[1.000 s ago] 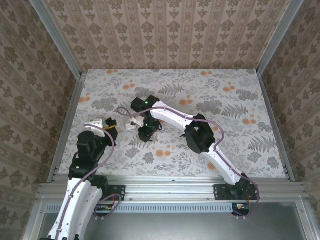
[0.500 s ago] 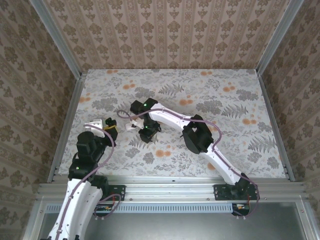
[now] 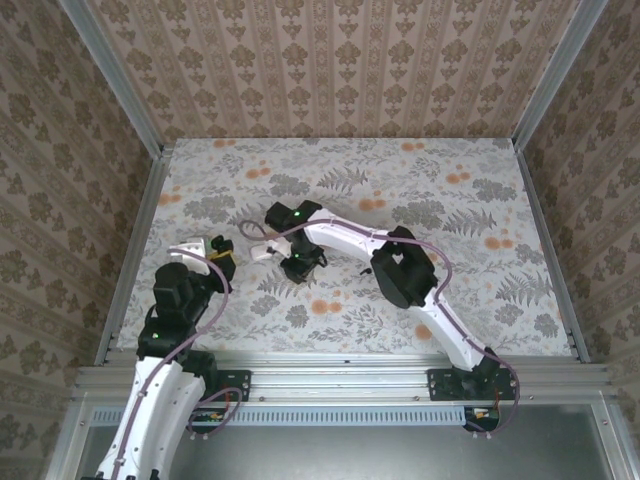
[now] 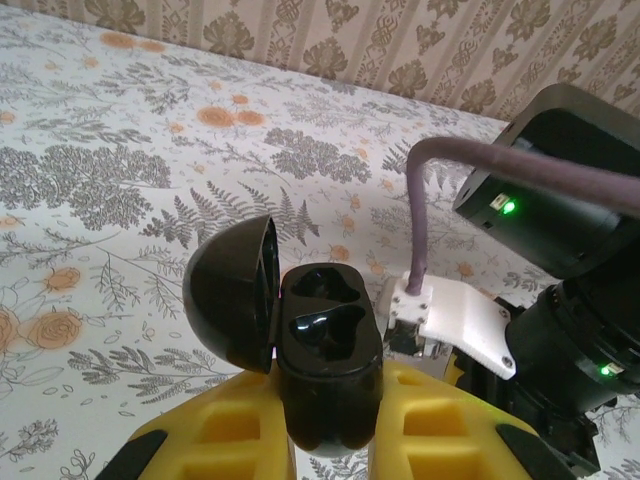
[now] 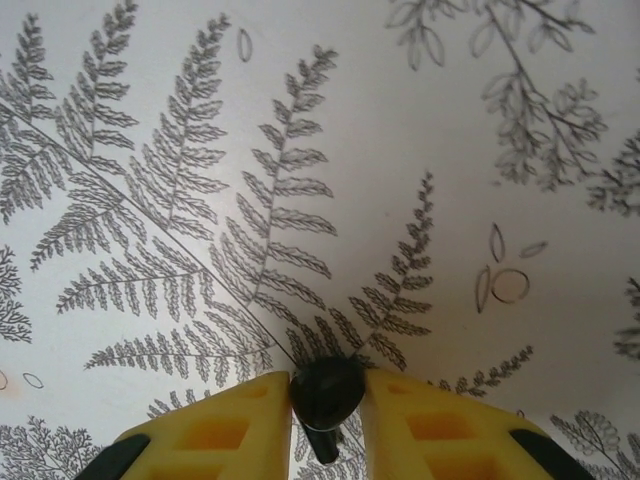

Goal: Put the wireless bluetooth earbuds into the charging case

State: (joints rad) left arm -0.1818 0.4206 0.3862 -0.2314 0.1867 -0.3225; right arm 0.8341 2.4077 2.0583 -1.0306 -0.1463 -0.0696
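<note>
The right end effector (image 5: 328,386) has shifted slightly right and narrowed since the earlier frame, now pinching a small black earbud (image 5: 326,394) over the desk (image 5: 400,120), while left of it the left end effector (image 4: 330,405) clamps the open black charging case (image 4: 325,335).

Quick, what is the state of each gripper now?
Left gripper: closed, holding the open black charging case.
Right gripper: closed on a small black earbud.

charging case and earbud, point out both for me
charging case (image 4: 325,360): left wrist view, on its open black base.
earbud (image 5: 326,390): right wrist view, on its round black head.
</note>
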